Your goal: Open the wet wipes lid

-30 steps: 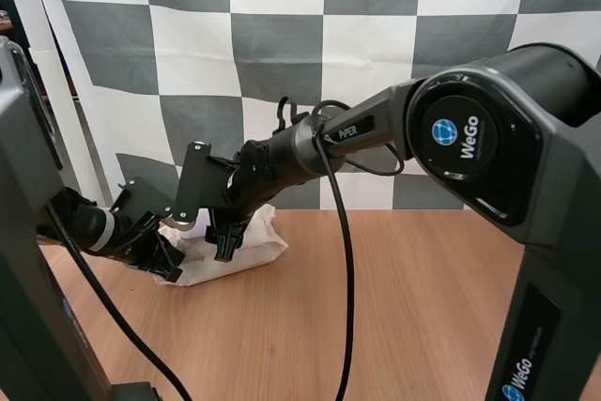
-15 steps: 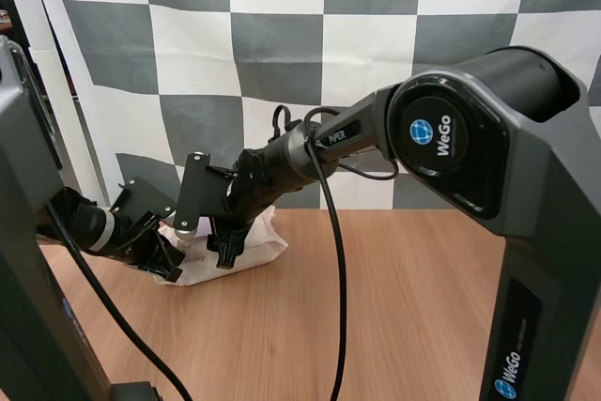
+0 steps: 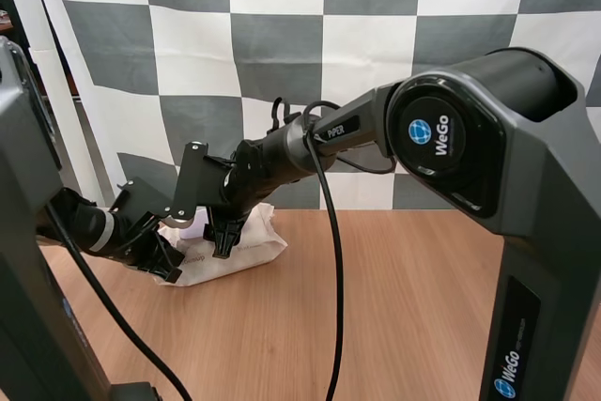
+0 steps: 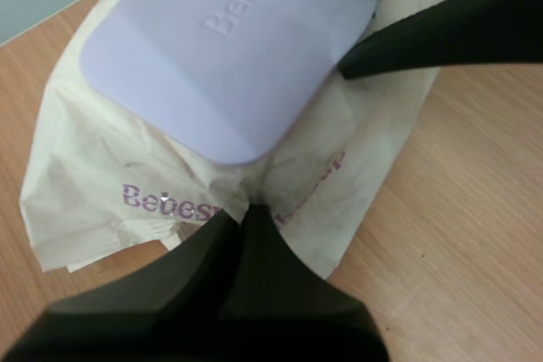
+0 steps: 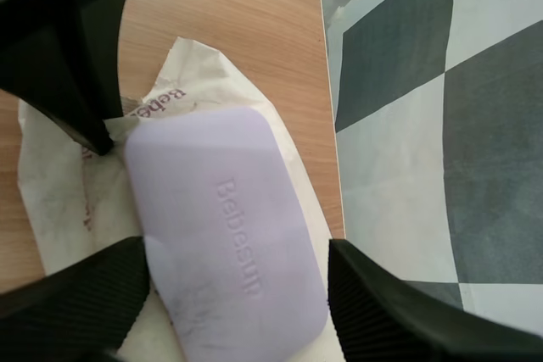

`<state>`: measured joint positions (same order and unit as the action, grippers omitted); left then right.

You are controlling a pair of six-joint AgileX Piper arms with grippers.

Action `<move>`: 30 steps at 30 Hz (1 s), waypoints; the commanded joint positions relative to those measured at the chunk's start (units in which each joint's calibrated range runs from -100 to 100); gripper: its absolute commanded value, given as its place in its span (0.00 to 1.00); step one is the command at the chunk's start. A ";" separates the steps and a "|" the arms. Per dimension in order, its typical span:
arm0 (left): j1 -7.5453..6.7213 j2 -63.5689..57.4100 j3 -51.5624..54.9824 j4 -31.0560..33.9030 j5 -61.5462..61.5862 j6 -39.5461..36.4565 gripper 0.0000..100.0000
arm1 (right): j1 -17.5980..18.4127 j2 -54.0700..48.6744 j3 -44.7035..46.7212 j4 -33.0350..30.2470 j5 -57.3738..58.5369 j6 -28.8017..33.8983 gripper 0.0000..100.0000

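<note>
plainly the wet wipes pack on the worktop looks soft, its lid stiff: grip the lid's edge. right pincer apart astride the lid; left pincer together, pinning the pack beside it.

The pack of wet wipes, at the lower left of the high view, is thin cream film, crinkled and creased, with a dull sheen. Its lid is smooth, matt lilac plastic with raised lettering. The surface shows light wood grain with an even satin finish. My left claw looks like smooth matt black plastic. My right claw has fingers that are finely ribbed on their inner faces.
</note>
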<state>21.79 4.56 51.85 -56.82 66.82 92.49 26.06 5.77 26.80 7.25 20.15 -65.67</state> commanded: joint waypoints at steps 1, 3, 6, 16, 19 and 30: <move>-0.05 0.08 -0.06 -0.01 0.12 0.82 0.00 | -0.03 0.02 -0.08 -0.05 1.22 0.02 0.92; -0.05 0.08 -0.06 -0.01 0.12 0.82 0.00 | -0.03 0.02 -0.08 0.06 1.36 0.02 0.67; -0.05 0.08 -0.06 -0.01 0.12 0.82 0.00 | -0.03 0.02 -0.08 0.14 1.36 0.02 0.29; -0.05 0.08 -0.06 -0.01 0.12 0.82 0.00 | -0.03 0.02 -0.08 0.96 -0.12 0.02 0.00; -0.05 0.08 -0.06 -0.01 0.12 0.82 0.00 | -0.03 0.02 -0.08 0.96 -0.55 0.02 0.00; -0.05 0.08 -0.06 0.46 0.44 0.82 0.00 | -0.03 0.02 -0.08 0.96 -8.87 0.02 0.00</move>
<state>21.79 4.56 51.85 -56.41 67.14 92.49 26.06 5.77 26.74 8.12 11.14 -65.67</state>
